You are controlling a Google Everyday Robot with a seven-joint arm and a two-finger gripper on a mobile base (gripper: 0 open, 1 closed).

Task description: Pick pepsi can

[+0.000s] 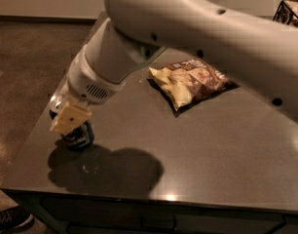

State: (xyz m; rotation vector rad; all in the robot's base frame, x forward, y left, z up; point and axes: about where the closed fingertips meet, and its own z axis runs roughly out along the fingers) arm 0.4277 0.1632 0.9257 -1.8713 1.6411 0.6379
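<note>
My claw [70, 125] hangs low over the near left corner of the bench [227, 150], right at the pepsi can [80, 137]. The can is directly under and against the claw, close to the bench's left edge, with only its dark blue lower body showing. The claw has closed to about the can's width. A dark shadow spreads on the bench just near and right of the can. My white arm [197, 28] runs up and rightward across the view. Past it, mid-bench, lies a flat chip bag [193, 82], well apart from the can. A black wire basket [290, 11] shows at the far right.
</note>
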